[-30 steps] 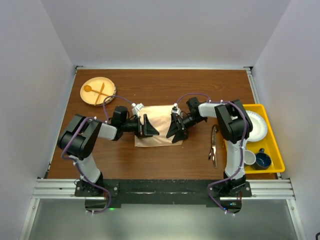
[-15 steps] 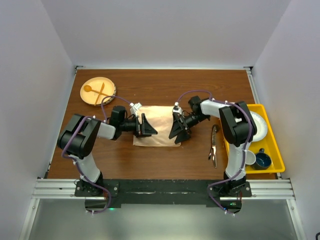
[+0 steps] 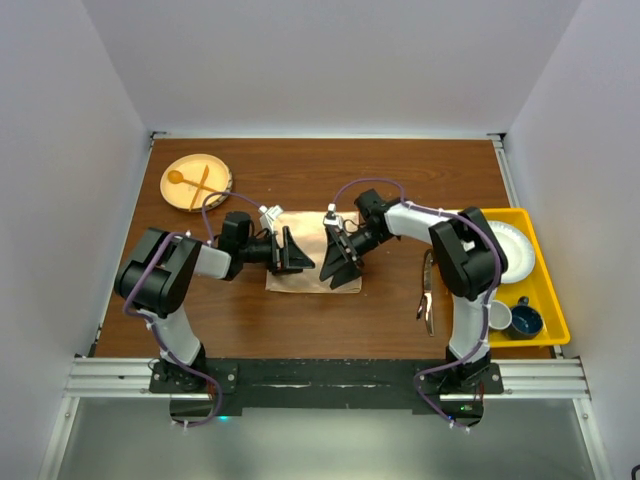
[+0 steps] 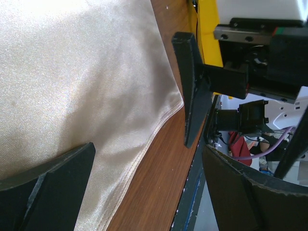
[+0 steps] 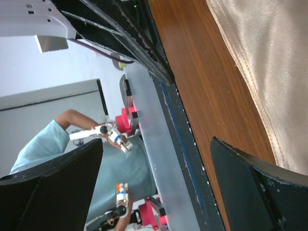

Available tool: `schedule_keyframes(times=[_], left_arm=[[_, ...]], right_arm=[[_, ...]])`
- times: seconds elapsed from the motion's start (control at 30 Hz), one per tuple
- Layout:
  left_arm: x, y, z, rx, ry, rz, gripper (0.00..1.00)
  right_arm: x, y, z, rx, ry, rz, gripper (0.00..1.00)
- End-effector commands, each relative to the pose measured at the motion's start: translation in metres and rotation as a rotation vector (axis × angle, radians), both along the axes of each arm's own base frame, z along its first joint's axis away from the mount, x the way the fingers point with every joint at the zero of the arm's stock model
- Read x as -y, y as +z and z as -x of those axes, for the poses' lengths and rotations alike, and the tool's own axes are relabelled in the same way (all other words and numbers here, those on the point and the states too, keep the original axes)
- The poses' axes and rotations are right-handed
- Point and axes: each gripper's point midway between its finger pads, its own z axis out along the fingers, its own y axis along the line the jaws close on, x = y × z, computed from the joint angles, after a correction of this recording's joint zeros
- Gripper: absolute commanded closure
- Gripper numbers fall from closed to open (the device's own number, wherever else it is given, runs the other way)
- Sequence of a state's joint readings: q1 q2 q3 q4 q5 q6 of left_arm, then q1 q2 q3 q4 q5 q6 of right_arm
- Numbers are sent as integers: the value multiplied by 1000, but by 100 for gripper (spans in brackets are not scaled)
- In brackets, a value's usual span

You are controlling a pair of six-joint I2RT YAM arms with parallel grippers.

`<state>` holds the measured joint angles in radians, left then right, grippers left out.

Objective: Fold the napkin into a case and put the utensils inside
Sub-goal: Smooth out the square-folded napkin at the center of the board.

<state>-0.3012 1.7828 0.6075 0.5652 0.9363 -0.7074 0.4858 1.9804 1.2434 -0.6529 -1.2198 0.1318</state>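
Napkin [image 3: 308,250]: flat rectangle, not a narrow case yet.
Left pincer [image 3: 292,252]: wide, empty, over it.
Right pincer [image 3: 340,265]: wide, empty.
Utensils [image 3: 427,290]: apart on my right, untouched.

The napkin [image 3: 308,222] is a shiny peach-orange satin cloth, folded into a flat rectangle. It lies at the centre of the table [image 3: 400,180], long sides running near to far. The surface is smooth, and one hemmed corner [image 4: 179,102] lies flat on the wood. The utensils [image 3: 426,290] are slim, silvery pieces. They lie together to the right of the napkin, well apart from it, pointing near to far.
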Motion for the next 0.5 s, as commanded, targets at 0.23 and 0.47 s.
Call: schedule_keyframes(times=[0.23,0.47], left_arm=[[-16,-35,2,-90,76,-97,0],[-16,-35,4,-95,74,-97,0]], right_arm=[[23,-67,15,-79,55,38,2],[28,-41,7,-56,88,22,2]])
